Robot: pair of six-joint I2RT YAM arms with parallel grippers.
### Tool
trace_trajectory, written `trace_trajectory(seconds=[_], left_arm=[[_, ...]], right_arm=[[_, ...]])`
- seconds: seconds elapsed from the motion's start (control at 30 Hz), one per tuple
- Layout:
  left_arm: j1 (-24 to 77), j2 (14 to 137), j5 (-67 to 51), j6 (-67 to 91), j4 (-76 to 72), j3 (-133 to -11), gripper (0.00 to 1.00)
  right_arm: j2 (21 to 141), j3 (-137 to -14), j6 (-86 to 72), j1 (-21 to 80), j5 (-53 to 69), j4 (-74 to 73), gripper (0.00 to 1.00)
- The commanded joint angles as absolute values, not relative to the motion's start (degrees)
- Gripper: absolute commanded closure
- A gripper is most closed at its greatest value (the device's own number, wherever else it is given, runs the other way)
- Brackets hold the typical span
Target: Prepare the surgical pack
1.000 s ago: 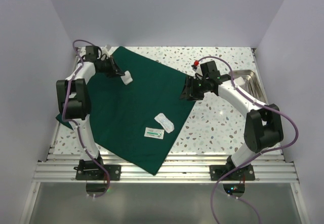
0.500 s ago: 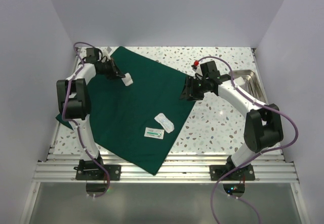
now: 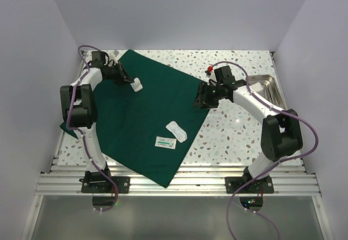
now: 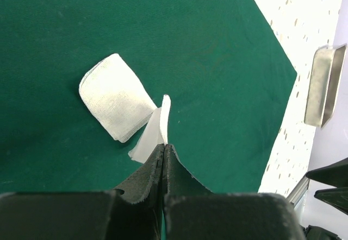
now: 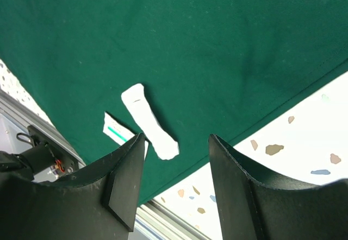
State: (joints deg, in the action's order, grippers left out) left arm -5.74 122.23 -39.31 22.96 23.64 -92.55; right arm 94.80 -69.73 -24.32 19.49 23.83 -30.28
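Between the left jaws, pressed tight together, is a thin white flap (image 4: 156, 131) touching the folded white gauze square (image 4: 114, 96). Right jaws are spread, holding nothing. Below, the dark green cloth drape (image 3: 152, 109) lies open on the speckled counter (image 3: 234, 137). I think folding is all left.

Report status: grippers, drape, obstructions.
Left gripper shut on white sheet by gauze. Right gripper open, empty, over drape edge. Drape spread flat. On it: roll, packet.
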Motion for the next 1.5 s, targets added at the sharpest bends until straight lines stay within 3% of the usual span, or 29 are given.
trace_trajectory(seconds=[0.0, 1.0, 1.47], left_arm=[[-6.59, 120.23, -41.57, 23.55, 21.54, -94.66, 1.00], [-7.56, 125.42, -41.22, 24.35, 20.22, -95.62, 1.00], [-7.74, 131.48, -40.78, 24.79, 20.39, -101.86, 1.00]], right_arm=[[95.18, -71.89, -23.82, 19.42, 25.84, -29.00, 0.46], [96.33, -72.69, -23.55, 19.42, 25.84, -29.44, 0.46], [96.94, -72.95, -23.12, 19.34, 25.58, -30.32, 0.46]])
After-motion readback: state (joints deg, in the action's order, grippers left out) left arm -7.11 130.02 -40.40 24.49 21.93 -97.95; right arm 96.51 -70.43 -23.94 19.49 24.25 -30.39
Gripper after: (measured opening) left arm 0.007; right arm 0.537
